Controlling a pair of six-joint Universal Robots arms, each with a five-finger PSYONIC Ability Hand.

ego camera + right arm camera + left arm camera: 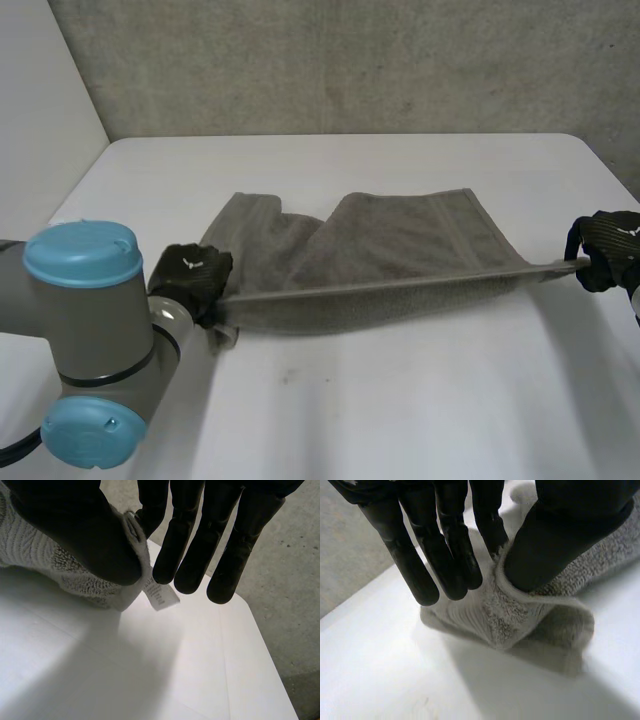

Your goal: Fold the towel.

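Note:
A grey towel [400, 250] is stretched across the white table [400, 400], its near edge pulled taut between my two hands and lifted off the surface. My left hand [190, 275] pinches the towel's left end [515, 615] between its thumb [560, 535] and a finger; the other fingers [415, 560] stay straight. My right hand [610, 250] pinches the right corner [135, 550] between thumb [80, 530] and a finger, with the remaining fingers [220, 545] straight. A small white label [161, 594] hangs from that corner. The towel's far part lies rumpled on the table.
The table's right corner and edge [260, 640] lie just beyond my right hand, with grey floor [295, 580] past them. A grey wall [350, 60] runs behind the table. My left arm [90, 340] stands at the near left.

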